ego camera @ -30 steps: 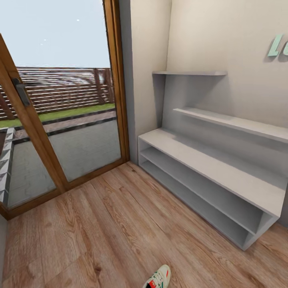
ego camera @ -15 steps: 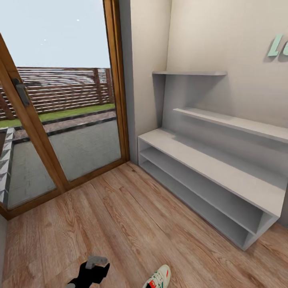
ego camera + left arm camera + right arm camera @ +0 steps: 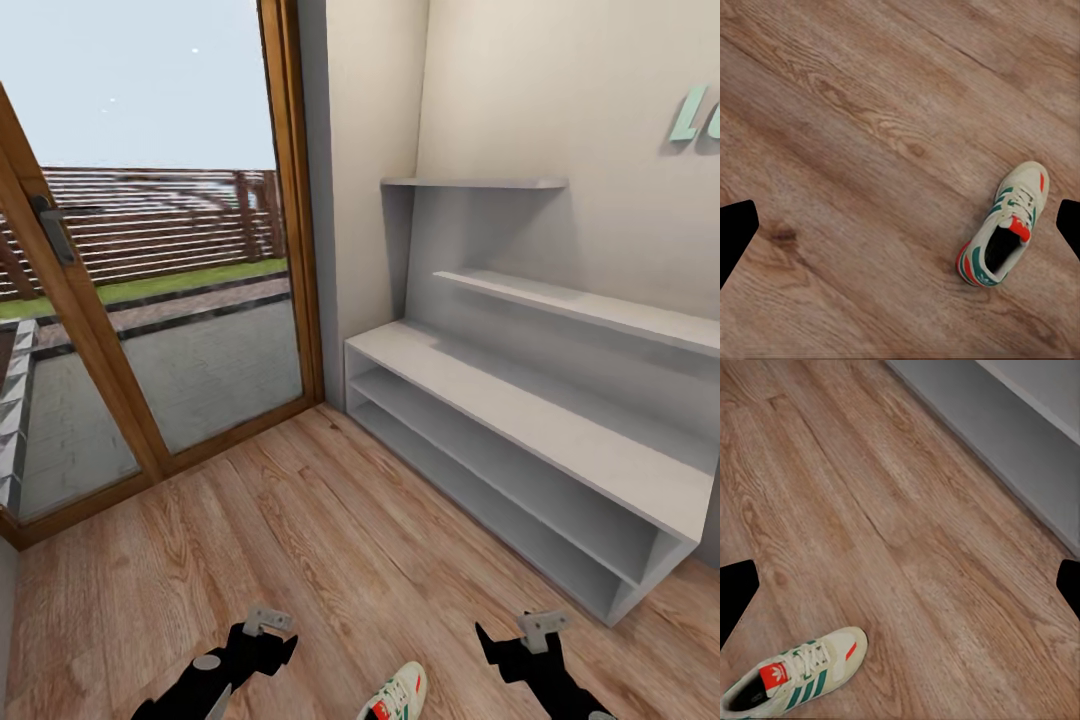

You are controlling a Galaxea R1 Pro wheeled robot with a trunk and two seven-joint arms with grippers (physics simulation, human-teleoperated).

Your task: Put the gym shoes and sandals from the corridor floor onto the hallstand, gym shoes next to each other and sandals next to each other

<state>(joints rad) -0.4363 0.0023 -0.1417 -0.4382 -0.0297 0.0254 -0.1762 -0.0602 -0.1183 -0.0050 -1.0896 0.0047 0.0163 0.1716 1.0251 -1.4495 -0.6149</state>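
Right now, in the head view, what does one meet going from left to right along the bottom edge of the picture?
left gripper → gym shoe on the corridor floor → right gripper → lower end of the hallstand

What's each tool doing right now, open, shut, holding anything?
Left tool: open, holding nothing, above the floor near a gym shoe.
Right tool: open, holding nothing, above the floor.
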